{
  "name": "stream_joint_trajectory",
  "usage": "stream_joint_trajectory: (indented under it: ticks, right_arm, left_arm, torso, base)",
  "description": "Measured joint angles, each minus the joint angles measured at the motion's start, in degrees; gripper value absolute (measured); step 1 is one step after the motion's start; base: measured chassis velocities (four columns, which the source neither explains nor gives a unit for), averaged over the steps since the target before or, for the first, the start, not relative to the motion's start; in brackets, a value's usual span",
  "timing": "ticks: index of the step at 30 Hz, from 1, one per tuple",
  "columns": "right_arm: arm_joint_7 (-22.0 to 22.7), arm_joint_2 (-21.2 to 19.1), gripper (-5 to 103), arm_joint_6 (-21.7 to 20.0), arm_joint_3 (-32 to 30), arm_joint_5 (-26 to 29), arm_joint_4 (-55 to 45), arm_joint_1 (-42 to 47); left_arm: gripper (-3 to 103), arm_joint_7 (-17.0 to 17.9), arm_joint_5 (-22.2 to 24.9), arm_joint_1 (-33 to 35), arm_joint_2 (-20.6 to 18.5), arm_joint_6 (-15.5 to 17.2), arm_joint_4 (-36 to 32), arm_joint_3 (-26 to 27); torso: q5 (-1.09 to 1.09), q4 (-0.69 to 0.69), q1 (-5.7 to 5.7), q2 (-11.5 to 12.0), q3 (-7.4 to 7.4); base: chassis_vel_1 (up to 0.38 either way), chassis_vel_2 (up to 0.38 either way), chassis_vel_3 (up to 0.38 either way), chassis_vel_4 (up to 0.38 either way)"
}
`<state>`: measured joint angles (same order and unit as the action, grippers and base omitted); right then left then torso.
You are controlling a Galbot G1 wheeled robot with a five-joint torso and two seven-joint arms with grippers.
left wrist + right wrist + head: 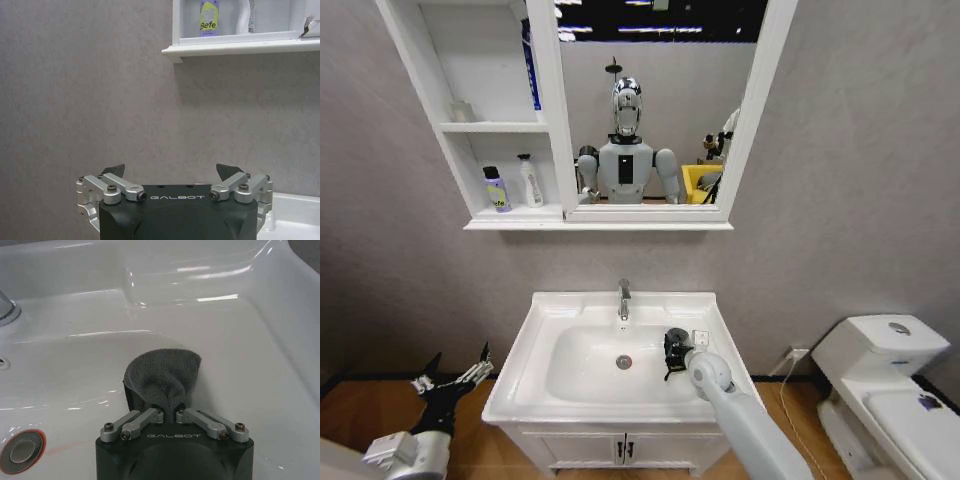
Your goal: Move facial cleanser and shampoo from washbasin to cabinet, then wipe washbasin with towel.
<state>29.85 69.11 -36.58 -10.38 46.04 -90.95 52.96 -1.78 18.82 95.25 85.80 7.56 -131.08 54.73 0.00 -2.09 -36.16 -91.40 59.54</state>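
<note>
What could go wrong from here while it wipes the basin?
The right gripper pinches only a bunched edge of the towel, so dragging it on the glossy washbasin could pull the cloth free. The tap and drain sit close to it; a wide stroke might bump the tap. The left gripper hangs open beside the basin's left edge, likely clear unless the base shifts.

Right arm (745, 425): smooth light grey tube, rounded joint.
Right gripper (170, 405): black housing marked GALBOT, silver screwed linkages.
Left gripper (170, 172): same build, black fingertips, possibly rubber.
</note>
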Motion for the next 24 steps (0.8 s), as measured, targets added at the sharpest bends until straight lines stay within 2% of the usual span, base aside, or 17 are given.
stream_joint_trajectory:
  ticks: [8,17,20,24]
  right_arm:
    - [-5.4,1.1,5,1.4,-0.4,-3.6,3.9,-0.5]
    - [-12.3,4.3,5,3.9,1.7,-8.1,9.9,-1.9]
    - [-15.0,5.9,5,6.8,3.0,-11.2,13.0,-3.1]
    - [-16.2,7.6,5,7.5,4.0,-11.6,15.5,-4.6]
  left_arm:
    - [100,0.0,0.0,0.0,0.0,0.0,0.0,0.0]
    - [100,0.0,0.0,0.0,0.0,0.0,0.0,0.0]
    - [100,0.0,0.0,0.0,0.0,0.0,0.0,0.0]
    - [100,0.0,0.0,0.0,0.0,0.0,0.0,0.0]
  torso:
    - [0.01,-0.03,0.00,0.0,0.00]
    - [0.02,0.01,-0.01,0.0,0.00]
    - [0.01,0.01,-0.01,0.0,0.01]
    - [0.01,0.01,-0.01,0.0,0.01]
  base:
    - [0.000,0.000,0.000,0.000]
    - [0.000,0.000,0.000,0.000]
    - [0.000,0.000,0.000,0.000]
    - [0.000,0.000,0.000,0.000]
